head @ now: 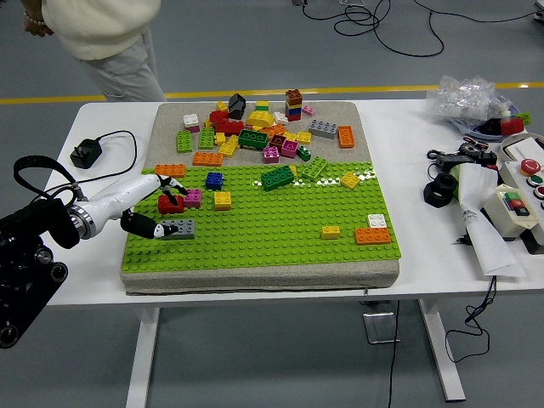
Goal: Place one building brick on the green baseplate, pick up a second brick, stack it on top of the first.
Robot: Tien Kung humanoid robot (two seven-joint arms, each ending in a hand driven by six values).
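Observation:
The green baseplate (272, 229) lies on a grey mat. My left hand (161, 208), white with black fingertips, reaches in over the plate's left edge with spread fingers and holds nothing. Its fingers (174, 186) hover at the red brick (170, 205), and the thumb lies beside the grey brick (180, 228). A pink brick (194, 197), a yellow one (223, 200), a blue one (215, 179) and an orange one (170, 170) sit close by. Many loose bricks (255, 127) are heaped on the mat behind the plate. The right hand is out of view.
A person (102, 34) in a cream top stands at the far left corner, hands off the table. A black charger with cable (85, 153) lies left of the mat. On the right stand a control box (518, 200), black parts (442, 191) and a plastic bag (472, 98).

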